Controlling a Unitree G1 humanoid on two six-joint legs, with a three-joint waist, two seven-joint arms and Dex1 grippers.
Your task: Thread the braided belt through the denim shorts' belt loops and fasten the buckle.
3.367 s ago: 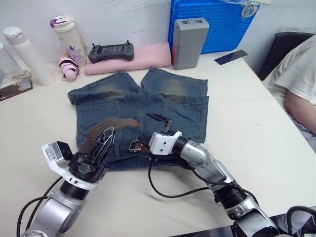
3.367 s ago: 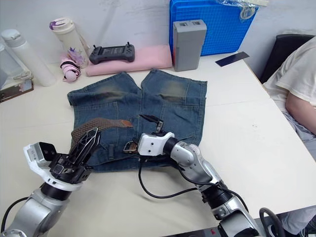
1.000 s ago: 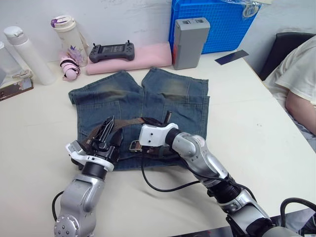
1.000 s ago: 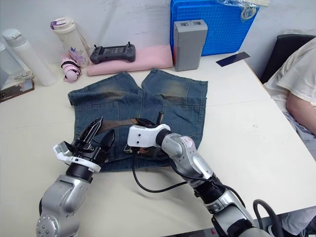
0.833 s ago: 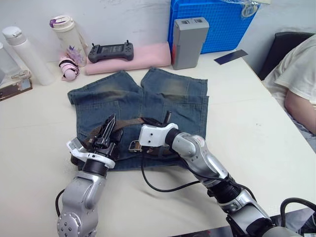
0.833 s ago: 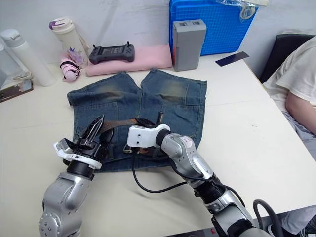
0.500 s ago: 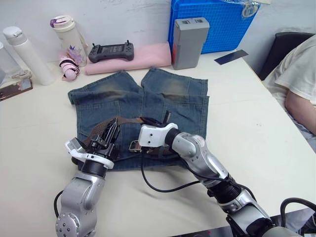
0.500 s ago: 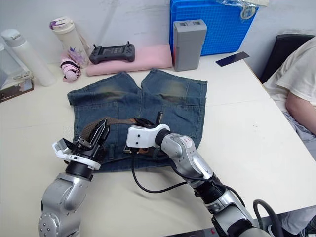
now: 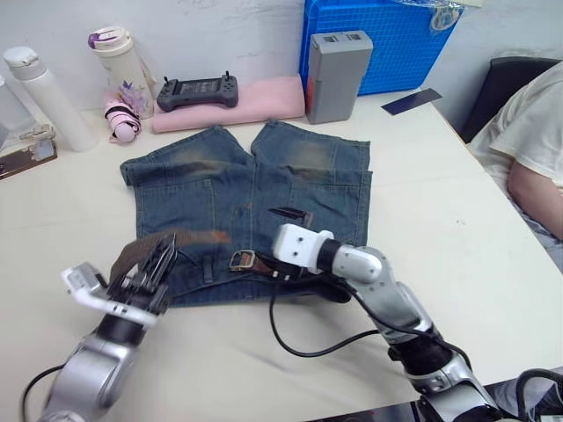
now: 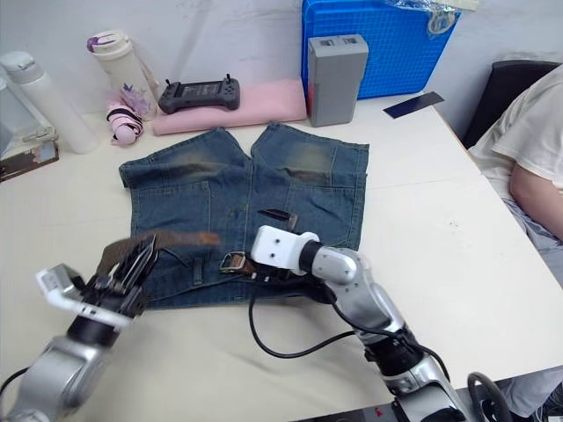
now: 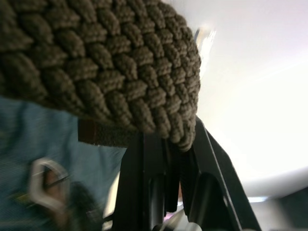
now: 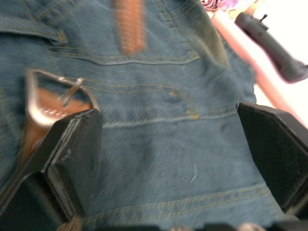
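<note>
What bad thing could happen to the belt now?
The left gripper pinches the braided belt only near the fingertips, so a hard tug could let it slip out. The buckle lies loose on the denim shorts beside the open right gripper; pulling the belt might drag the buckle end away or bunch the shorts.

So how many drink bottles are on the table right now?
2, both at the table's far left: a white bottle near the edge and a flower-printed bottle with a purple-trimmed lid beside it. Others may sit out of frame.

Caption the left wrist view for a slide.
Left end effector shut on the braided belt above the denim shorts.
</note>
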